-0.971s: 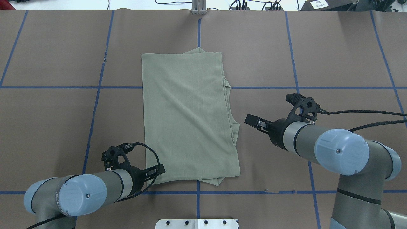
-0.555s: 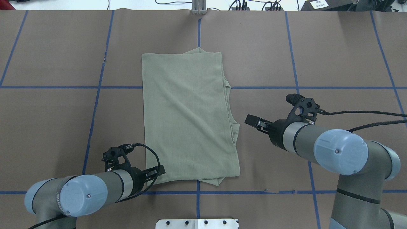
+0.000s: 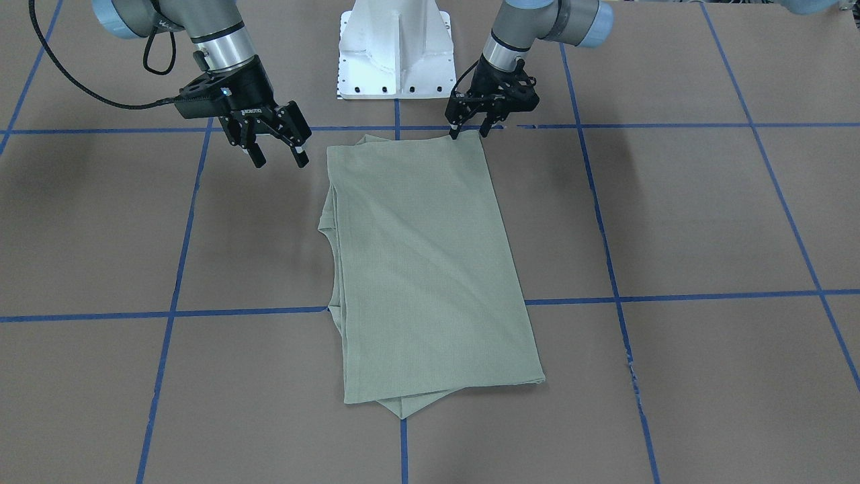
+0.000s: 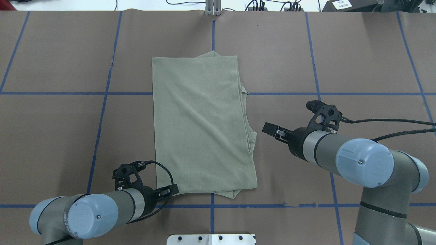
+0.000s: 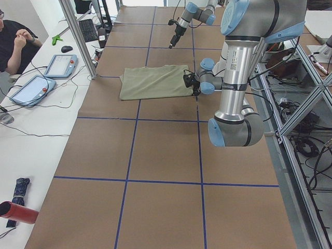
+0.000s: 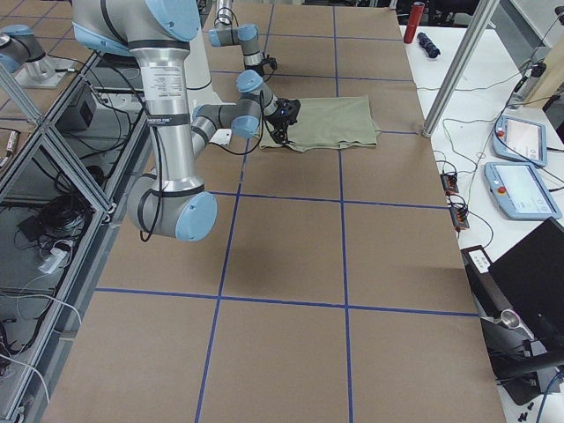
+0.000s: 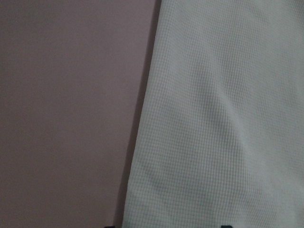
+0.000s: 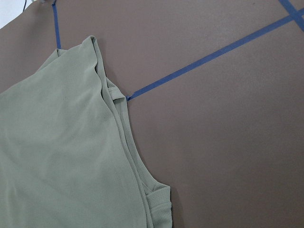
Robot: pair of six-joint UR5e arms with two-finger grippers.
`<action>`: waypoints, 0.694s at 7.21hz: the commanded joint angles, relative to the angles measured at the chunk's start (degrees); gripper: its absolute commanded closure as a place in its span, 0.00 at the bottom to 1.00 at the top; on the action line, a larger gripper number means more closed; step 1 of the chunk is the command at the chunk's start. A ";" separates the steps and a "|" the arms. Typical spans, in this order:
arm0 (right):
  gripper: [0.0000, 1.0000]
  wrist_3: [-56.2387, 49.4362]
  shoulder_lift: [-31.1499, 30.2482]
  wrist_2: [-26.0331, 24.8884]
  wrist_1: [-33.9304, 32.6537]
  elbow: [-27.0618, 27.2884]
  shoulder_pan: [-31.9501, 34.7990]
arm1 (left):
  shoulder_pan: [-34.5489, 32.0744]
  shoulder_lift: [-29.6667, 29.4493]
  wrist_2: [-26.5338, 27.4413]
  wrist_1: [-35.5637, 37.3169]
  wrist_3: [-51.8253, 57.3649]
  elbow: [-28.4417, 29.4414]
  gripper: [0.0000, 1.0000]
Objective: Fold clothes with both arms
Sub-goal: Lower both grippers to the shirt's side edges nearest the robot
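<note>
The sage-green shirt [image 4: 201, 126] lies flat on the brown table, folded into a long rectangle, with layered edges showing on its right side; it also shows in the front view [image 3: 430, 269]. My left gripper [image 4: 171, 190] is open and low at the shirt's near-left corner; in the front view [image 3: 469, 132] its fingers stand apart at that corner. The left wrist view shows the shirt's edge [image 7: 142, 142] close up. My right gripper [image 4: 270, 129] is open and empty, above the table just right of the shirt's right edge [image 8: 118, 123]; it also shows in the front view [image 3: 281, 160].
The white pedestal base [image 3: 396, 54] stands at the table's near edge between the arms. Blue tape lines [image 4: 102, 112] grid the brown table cover. An operator [image 5: 15, 36] sits with tablets [image 5: 31, 88] beyond the far edge.
My left gripper has moved a little toward the robot and dropped lower at the shirt's near-left corner. The right arm has hardly moved. The shirt has not moved.
</note>
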 commanded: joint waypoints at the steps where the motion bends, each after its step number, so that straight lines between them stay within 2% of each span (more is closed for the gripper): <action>1: 0.00 0.00 0.00 -0.26 0.00 0.00 -0.23 | 0.17 -0.21 0.00 -0.03 -0.09 0.18 0.21; 2: 0.00 0.09 0.00 -0.26 0.00 0.00 -0.23 | 0.26 -0.39 0.09 -0.03 -0.27 0.35 0.26; 3: 0.00 0.35 0.08 -0.26 0.00 0.00 -0.41 | 0.26 -0.39 0.18 -0.03 -1.83 0.70 0.47; 4: 0.00 0.61 0.00 -0.43 0.00 -0.26 -0.58 | 0.26 -0.39 0.27 -0.12 -2.46 1.05 0.80; 5: 0.00 1.83 0.17 -2.35 0.00 -1.05 -1.80 | 0.17 -0.39 0.27 -0.12 -2.46 1.05 1.00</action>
